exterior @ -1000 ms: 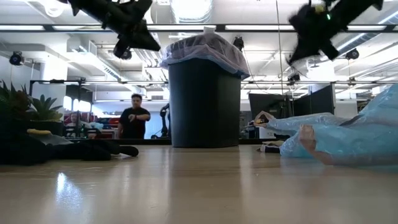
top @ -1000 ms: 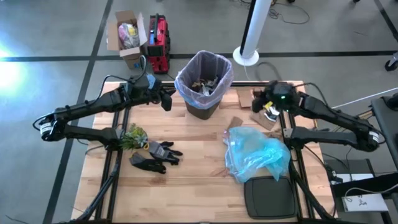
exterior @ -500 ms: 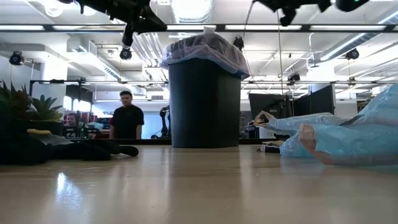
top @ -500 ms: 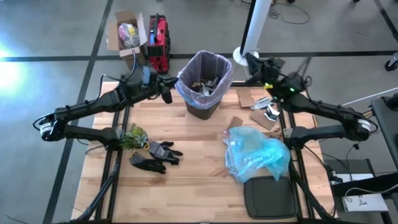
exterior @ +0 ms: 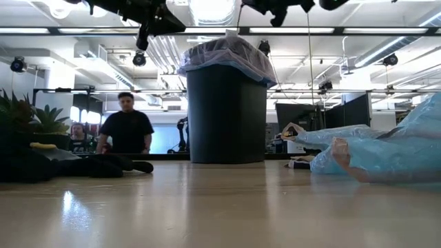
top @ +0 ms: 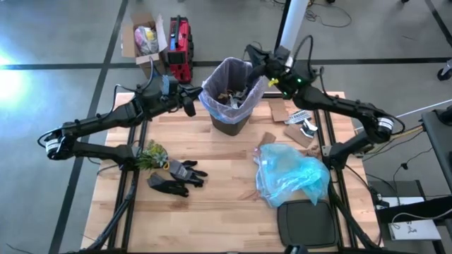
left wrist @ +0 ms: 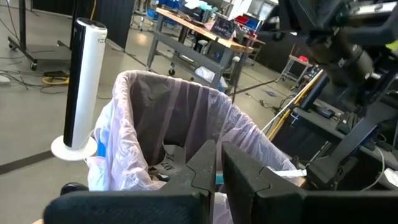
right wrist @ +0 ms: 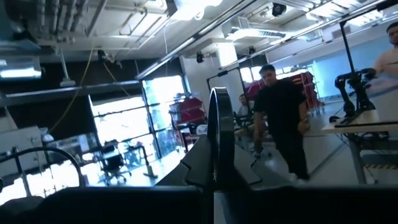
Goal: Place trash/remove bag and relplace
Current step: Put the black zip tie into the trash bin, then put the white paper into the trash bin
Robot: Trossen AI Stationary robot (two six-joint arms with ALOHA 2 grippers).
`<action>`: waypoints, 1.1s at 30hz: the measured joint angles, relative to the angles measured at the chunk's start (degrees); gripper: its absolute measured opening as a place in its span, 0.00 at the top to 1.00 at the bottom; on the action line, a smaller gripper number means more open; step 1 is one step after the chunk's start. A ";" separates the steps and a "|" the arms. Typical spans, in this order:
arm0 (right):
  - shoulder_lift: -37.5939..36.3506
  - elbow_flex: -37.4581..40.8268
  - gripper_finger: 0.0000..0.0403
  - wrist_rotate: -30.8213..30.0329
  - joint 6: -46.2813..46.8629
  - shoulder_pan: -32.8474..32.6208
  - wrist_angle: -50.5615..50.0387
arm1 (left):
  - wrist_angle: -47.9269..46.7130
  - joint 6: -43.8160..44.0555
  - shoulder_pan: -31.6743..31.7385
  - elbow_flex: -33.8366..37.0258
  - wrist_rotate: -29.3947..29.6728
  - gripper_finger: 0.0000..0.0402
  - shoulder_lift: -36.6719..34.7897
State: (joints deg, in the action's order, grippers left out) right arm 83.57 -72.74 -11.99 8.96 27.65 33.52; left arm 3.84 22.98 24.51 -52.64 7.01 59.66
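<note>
Right gripper (top: 256, 55) had swung from the table's right side up over the bin's far rim; left gripper (top: 189, 104) stayed beside the near-left rim.
Both grippers' fingers were pressed together, the left's empty, the right's on a thin black loop. The bag (top: 212, 90) lined the bin (exterior: 226, 117), trash (top: 233, 96) inside.

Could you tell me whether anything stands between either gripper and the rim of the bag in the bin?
Nothing visible does. The left gripper hangs just outside the near-left rim of the bag, and the right gripper hangs above its far-right rim. Only air shows between each and the plastic in the high view.
</note>
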 joint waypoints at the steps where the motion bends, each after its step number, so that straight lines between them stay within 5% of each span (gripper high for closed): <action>1: 0.63 -1.06 0.96 0.06 -0.08 -0.03 -0.98 | -0.01 0.02 -0.12 0.00 -0.01 0.97 0.00; 17: 0.71 -3.53 0.48 0.63 2.04 -0.16 -10.49 | -0.20 0.04 -0.69 0.00 -0.15 0.97 0.00; 27: -9.71 -1.96 0.37 0.26 -7.44 -0.28 -31.68 | -0.20 0.03 -0.69 0.02 -0.13 0.97 0.00; 33: -19.46 5.11 0.35 4.40 -14.88 -0.27 -35.36 | 0.76 0.26 -0.69 0.07 -0.11 0.97 1.02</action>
State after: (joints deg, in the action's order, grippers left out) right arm 64.10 -67.63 -7.59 -5.92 27.38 -1.84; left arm 4.59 23.24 23.81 -52.58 6.90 60.68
